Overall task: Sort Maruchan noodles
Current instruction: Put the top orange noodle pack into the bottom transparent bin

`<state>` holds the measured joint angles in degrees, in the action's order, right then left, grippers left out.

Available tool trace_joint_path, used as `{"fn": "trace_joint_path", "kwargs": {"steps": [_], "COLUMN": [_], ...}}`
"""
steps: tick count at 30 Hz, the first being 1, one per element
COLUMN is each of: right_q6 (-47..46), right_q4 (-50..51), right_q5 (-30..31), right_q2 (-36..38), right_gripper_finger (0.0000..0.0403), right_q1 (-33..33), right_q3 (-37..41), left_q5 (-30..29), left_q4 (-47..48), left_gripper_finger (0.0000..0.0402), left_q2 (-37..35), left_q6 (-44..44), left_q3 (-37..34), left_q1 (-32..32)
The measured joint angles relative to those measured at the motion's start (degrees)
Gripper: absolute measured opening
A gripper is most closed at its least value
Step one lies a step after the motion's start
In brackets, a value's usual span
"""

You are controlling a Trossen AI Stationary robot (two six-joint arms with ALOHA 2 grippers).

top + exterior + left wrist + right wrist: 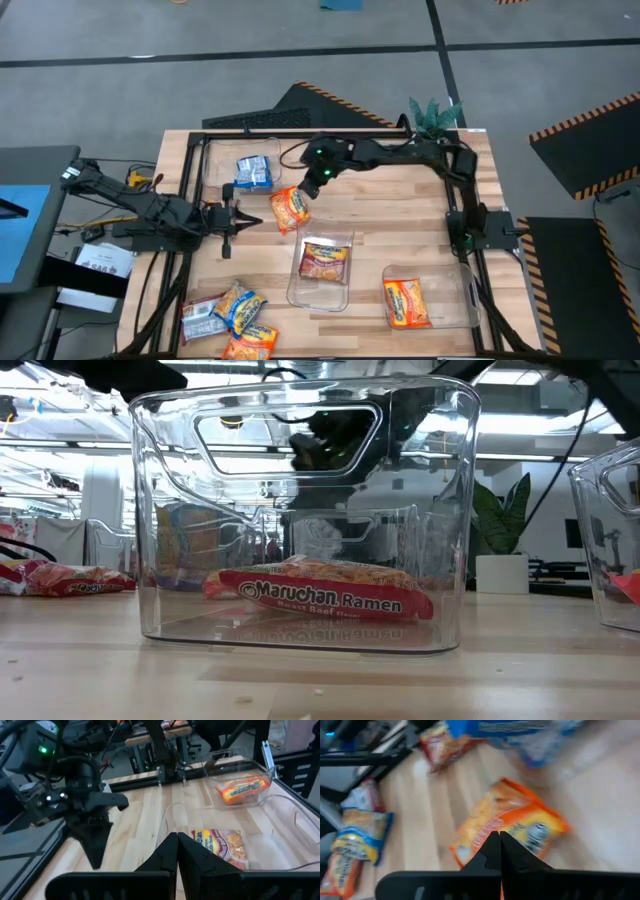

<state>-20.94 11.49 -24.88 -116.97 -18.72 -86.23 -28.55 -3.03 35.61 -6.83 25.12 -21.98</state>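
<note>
Across the pale wooden tabletop (pixel 400 200), framed in black rail with a potted plant (pixel 434 116) at the far edge, crinkly ramen packets lie scattered. Three clear plastic bins hold one each: a blue packet (pixel 254 172), a red-brown packet (pixel 325 260) and an orange one (pixel 407 302). More sit loose in the near left corner (pixel 228 318). The right gripper (pixel 307 190) hangs with fingers pinched together, holding an orange packet (pixel 290 209) by its edge. The left gripper (pixel 245 220) is likewise closed but empty beside it.
</note>
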Motion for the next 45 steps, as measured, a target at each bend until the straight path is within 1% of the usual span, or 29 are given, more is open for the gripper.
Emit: {"fn": "trace_joint_path", "kwargs": {"steps": [5, 11, 13, 16, 21, 24, 26, 28, 31, 34, 38, 41, 45], "right_q6": [1.5, 1.9, 1.9, 1.9, 1.3, 1.5, 2.3, 3.6, 5.7, 6.5, 7.6, 8.7, 9.3], "right_q4": [3.9, 3.6, 5.2, 4.9, 5.1, 6.8, 10.1, 12.7, 19.3, 25.2, 28.1, 26.8, 21.1], "right_q5": [-2.3, -2.6, -2.5, -2.6, -2.2, -0.5, 2.0, 5.5, 12.1, 16.3, 17.3, 17.5, 16.5], "right_q2": [-5.0, -9.7, -11.5, -13.6, -14.8, -14.4, -12.8, -11.5, -9.5, -8.3, -8.3, -8.3, -8.3], "right_gripper_finger": [0.0007, 0.0008, 0.0008, 0.0008, 0.0008, 0.0009, 0.0009, 0.0009, 0.0009, 0.0009, 0.0009, 0.0009, 0.0009], "right_q1": [2.3, 2.6, 2.7, 2.9, 3.0, 2.7, 2.3, 1.7, 1.2, 1.3, 1.6, 1.9, 2.7], "right_q3": [-4.8, -9.6, -10.6, -11.8, -12.0, -12.1, -12.0, -12.1, -12.0, -12.0, -11.8, -11.8, -11.8], "left_q5": [0.2, 0.1, 0.1, 0.1, 0.1, 0.1, 0.1, 0.1, 0.1, -0.2, -0.2, -0.2, -0.3], "left_q4": [-0.2, -0.3, -0.3, -0.3, 0.4, 0.9, 1.0, 1.1, 1.4, 2.5, 2.9, 2.9, 3.0], "left_gripper_finger": [0.0000, 0.0000, 0.0000, 0.0000, 0.0000, 0.0000, 0.0000, 0.0000, 0.0000, 0.0000, 0.0000, 0.0000, 0.0000], "left_q2": [0.0, 0.0, 0.0, 0.0, 0.0, 0.0, 0.0, 0.0, 0.0, 0.0, 0.0, 0.0, 0.0], "left_q6": [0.0, 0.1, 0.2, 0.2, 0.2, 0.2, 0.2, 0.2, 0.3, 1.0, 1.9, 2.0, 1.9], "left_q3": [0.0, 0.0, 0.0, 0.0, 0.0, 0.0, 0.0, 0.0, 0.0, 0.0, 0.0, 0.0, 0.0], "left_q1": [0.0, 0.0, 0.0, 0.0, 0.0, 0.0, 0.0, 0.0, 0.0, 0.0, 0.0, 0.0, 0.0]}}
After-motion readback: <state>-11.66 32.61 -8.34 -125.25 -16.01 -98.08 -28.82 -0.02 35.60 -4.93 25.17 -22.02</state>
